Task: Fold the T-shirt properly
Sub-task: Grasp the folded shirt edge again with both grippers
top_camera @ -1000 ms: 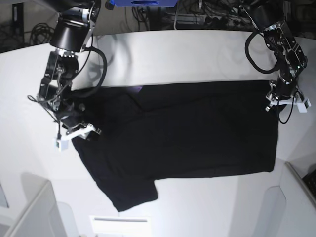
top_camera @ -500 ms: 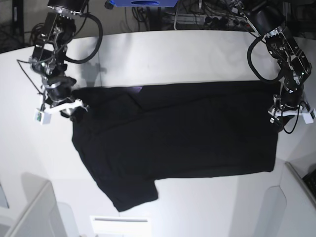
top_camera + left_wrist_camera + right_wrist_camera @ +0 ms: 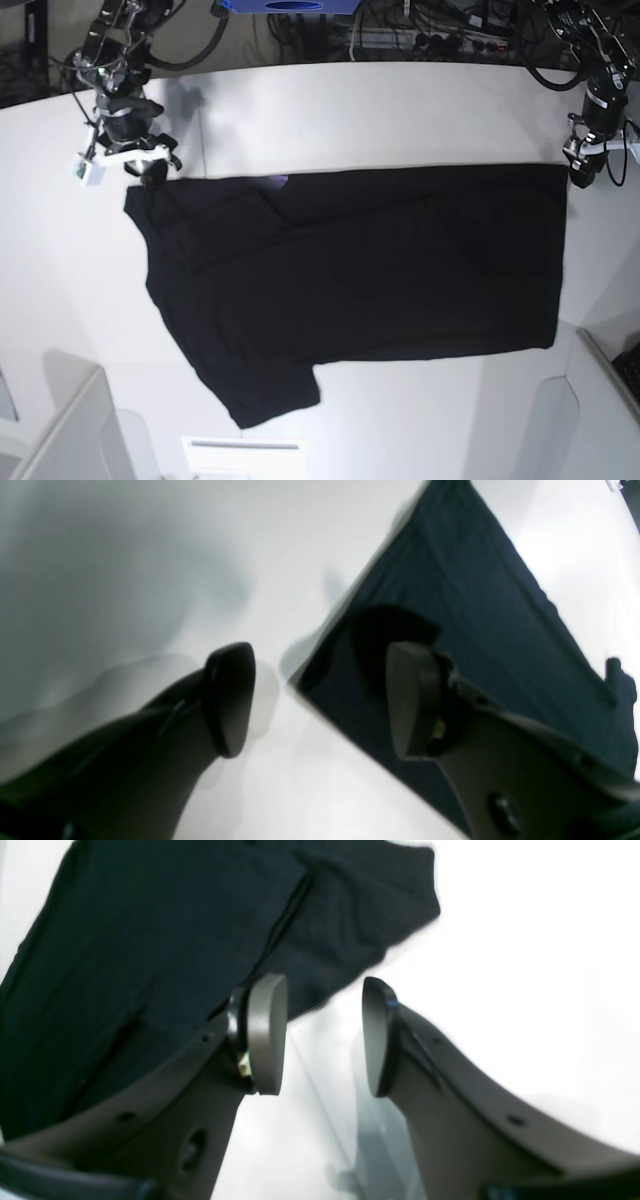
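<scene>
In the base view, a short sleeve of the black T-shirt [image 3: 350, 290] hangs toward the lower left of the frame, ending near the bottom edge. Above it the body of the shirt lies spread flat and plain side up across the middle of the white table [image 3: 400, 110], its long edges running left to right; a small purple sliver shows at the upper edge, left of centre. Farther back, at the shirt's upper left corner, the right gripper [image 3: 125, 160] hangs well above the cloth. At the upper right corner, the left gripper [image 3: 590, 160] hangs just past the shirt's edge.

In the left wrist view, the left gripper [image 3: 320, 700] has its fingers spread wide, holding nothing; one finger lies over bare table, the other over the cloth, and the shirt's corner [image 3: 450, 610] points into the gap between them.

In the right wrist view, the right gripper [image 3: 325, 1035] also has its fingers apart and empty, with bare table between them and the shirt [image 3: 150, 940] filling the upper left of the frame behind the left-hand finger.
</scene>
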Tool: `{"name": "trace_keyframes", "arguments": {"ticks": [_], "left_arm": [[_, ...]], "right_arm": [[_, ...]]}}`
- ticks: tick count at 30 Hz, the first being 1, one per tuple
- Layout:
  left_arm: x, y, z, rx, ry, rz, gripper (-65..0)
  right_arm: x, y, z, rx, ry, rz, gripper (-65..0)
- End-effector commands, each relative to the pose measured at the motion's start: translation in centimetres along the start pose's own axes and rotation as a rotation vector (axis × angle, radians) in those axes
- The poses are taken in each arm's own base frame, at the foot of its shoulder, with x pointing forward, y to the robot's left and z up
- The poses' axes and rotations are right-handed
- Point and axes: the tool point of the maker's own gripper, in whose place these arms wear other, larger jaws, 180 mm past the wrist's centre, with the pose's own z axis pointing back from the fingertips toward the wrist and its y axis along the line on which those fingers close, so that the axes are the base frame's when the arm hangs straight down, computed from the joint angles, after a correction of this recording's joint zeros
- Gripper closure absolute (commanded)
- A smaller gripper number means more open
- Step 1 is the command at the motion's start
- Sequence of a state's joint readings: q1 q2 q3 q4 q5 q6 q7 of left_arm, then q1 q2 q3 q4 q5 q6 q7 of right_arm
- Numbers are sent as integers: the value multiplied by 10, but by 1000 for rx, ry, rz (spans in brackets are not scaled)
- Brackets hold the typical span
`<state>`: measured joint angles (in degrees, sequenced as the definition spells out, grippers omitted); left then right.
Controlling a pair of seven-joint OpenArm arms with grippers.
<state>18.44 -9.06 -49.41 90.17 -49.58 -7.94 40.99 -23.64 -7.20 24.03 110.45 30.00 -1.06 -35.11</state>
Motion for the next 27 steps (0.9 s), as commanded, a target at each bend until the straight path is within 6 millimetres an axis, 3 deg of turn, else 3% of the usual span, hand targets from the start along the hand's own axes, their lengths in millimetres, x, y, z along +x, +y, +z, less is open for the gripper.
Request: {"name": "trace_keyframes", "arguments": {"ticks": [1,5,11,18,27], "left_arm": [[9,-3,1,-21,-22,-38,-397],[-7,4,-5,-22,29,-152,-395],[-23,12,-18,-9,69,-118,-395],[-16,0,-28,-30,50,-98,-395],[-14,-4,-41,-13,53,-128,-395]], "right_arm": [[5,3,-2,14,-16,-3,-255],[-8,-5,-14,-2,25,-30,-330],[-19,-8,-29,-8,65,-55,-339],[-27,-10,-37,-13,92,-69,-338],[-23,-7,-39,-7,81,-70,-335]]}}
